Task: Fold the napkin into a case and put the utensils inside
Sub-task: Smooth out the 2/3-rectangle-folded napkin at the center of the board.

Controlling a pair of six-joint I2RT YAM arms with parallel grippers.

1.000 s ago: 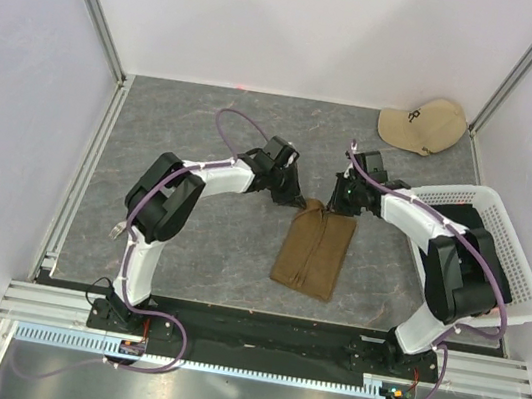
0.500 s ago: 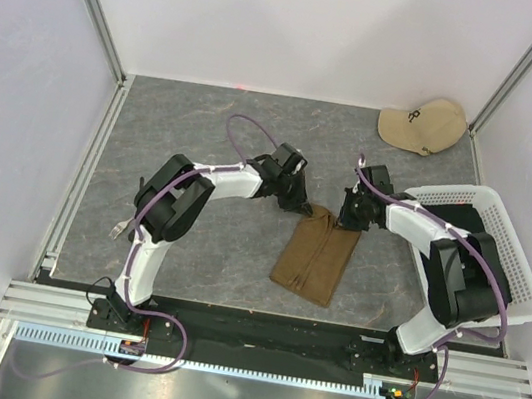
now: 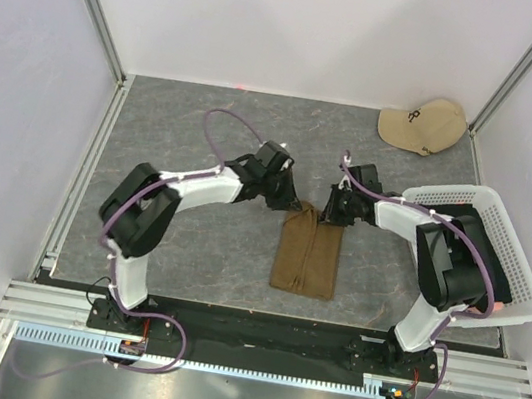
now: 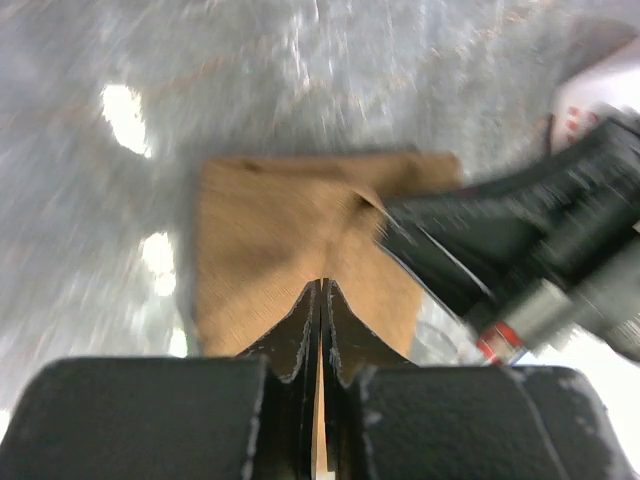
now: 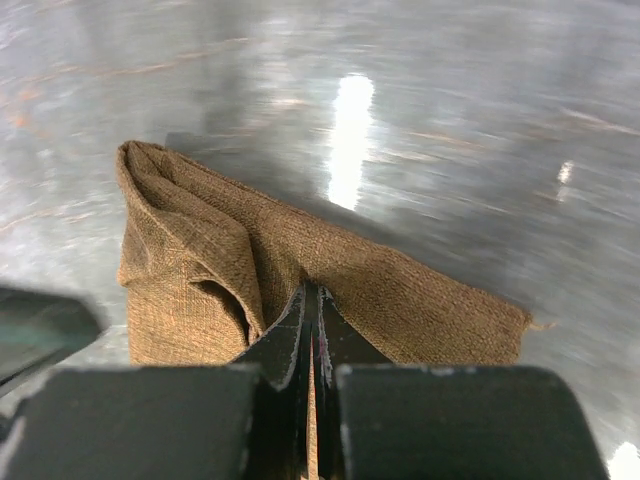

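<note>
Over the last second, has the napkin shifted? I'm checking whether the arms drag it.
Yes. The far end of the napkin swung left, away from the white basket, so it lies straight instead of slanted; its near edge roughly stayed.

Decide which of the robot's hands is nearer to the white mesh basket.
Right. The right hand grips the napkin at its far edge, on the side toward the basket; the left hand is empty above the same edge beside it, farther away.

- We saw the napkin as coarse, matt woven cloth.
- We found the table smooth, stone-like and faintly glossy.
- We noted the basket as white plastic mesh.
</note>
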